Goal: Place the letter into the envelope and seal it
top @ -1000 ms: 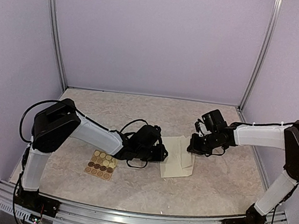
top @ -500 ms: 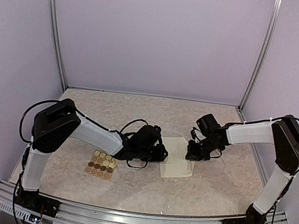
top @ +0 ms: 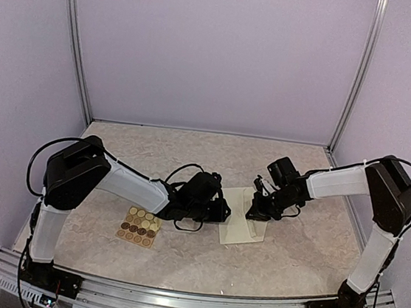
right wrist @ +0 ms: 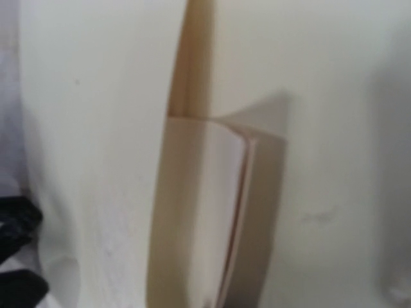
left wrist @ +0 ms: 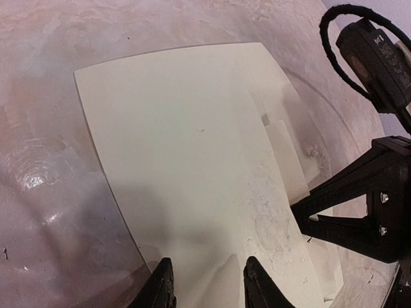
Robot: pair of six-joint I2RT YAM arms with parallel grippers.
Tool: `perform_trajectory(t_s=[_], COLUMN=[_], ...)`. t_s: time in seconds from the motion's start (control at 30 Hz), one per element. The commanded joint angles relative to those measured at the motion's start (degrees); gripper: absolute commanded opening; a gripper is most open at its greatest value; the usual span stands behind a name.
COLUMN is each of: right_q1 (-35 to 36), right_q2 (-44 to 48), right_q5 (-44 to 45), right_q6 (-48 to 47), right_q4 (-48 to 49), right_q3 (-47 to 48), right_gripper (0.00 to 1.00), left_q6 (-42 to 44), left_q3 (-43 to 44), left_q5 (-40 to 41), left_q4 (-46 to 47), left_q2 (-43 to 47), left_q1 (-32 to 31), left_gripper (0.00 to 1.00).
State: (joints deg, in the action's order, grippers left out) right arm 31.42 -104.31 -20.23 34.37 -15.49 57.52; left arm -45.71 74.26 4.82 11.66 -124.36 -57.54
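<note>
The cream envelope (top: 240,228) lies flat on the table in the middle, and it fills the left wrist view (left wrist: 192,160). My left gripper (top: 223,209) rests on its left edge with the fingers slightly apart (left wrist: 209,289); a small ridge of paper rises between them. My right gripper (top: 253,213) is at the envelope's right side, with its black fingers closed to a point (left wrist: 297,210) on the folded letter (left wrist: 286,154). In the right wrist view the letter (right wrist: 205,212) sits against the envelope's open slit (right wrist: 96,128); my own fingers do not show there.
A tan card of round stickers (top: 138,226) lies left of the envelope, near the left arm. The cell's frame posts and walls stand at the back and sides.
My right gripper has moved left and down with the letter, onto the envelope's right side. The left gripper and the envelope have stayed in place.
</note>
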Motion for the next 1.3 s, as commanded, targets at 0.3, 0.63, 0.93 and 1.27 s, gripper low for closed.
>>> perform_trajectory(t_s=[0.3,0.63,0.93,1.27], right_q1=[0.76,0.83,1.01,1.67], right_q2=[1.69,13.20,25.91,21.76], right_q5=[-4.86,-8.12,-7.95,-1.68], right_q6=[1.27,3.48,2.64,1.36], right_q4=[6.89,13.85,14.61,5.98], right_q3=[-2.35,-9.89,-15.22,-13.07], right_gripper=[0.00,0.00,0.00,0.00], left_q6=[1.13,0.72,2.15,-6.99], left_q3=[-0.22,-9.95,-18.33,-25.03], left_q5=[0.76,7.03,6.56,4.20], left_q4=[-3.55,-2.79,-2.18,-4.66], left_q2=[0.39,16.45,31.61,33.67], left_q1=[-1.20,-1.28,-3.71,-2.80], left_gripper=[0.35,0.52,0.66,0.68])
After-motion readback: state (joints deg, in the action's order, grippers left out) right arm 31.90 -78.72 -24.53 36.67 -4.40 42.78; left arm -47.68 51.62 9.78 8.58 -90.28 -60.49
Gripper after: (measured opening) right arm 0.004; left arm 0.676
